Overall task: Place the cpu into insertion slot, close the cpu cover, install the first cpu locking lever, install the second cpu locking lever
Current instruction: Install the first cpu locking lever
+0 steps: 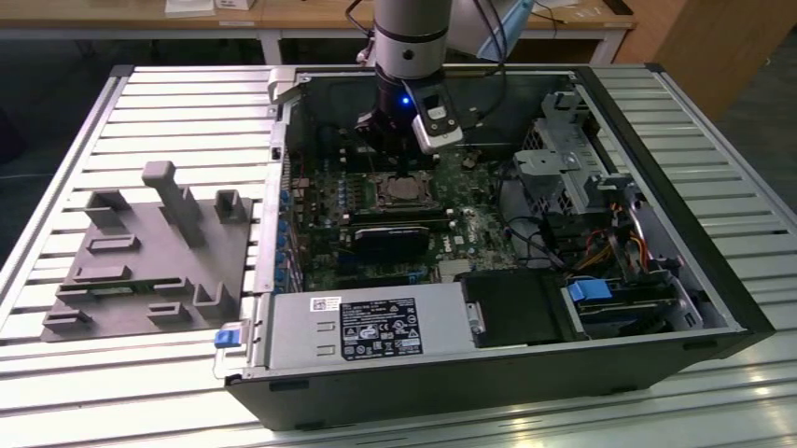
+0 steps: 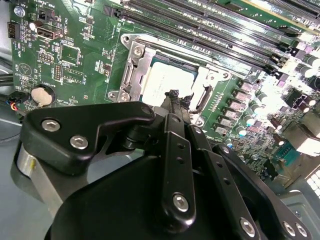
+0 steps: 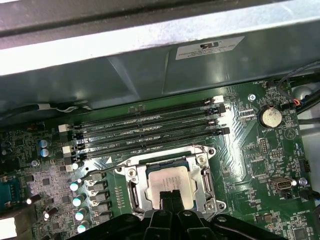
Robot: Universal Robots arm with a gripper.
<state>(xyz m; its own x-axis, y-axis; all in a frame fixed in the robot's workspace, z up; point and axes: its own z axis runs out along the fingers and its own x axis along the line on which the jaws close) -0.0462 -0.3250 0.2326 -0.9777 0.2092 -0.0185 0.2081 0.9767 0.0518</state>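
The cpu (image 1: pixel 401 189) lies flat in the insertion slot (image 2: pixel 131 75), at twelve o'clock from the black card (image 1: pixel 386 238) in the exterior view. Jaws pressed together, empty, poised at its edge. Likely light, rigid, fragile — best held by opposite side edges.

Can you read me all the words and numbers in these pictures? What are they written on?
White sticker on the metal case wall: print too small to read.
Black label on the grey power box: too small to read.
Small white sticker beside it: too blurred to read.
White lettering on the green board: too tiny to read.
So there is nothing I can quote.
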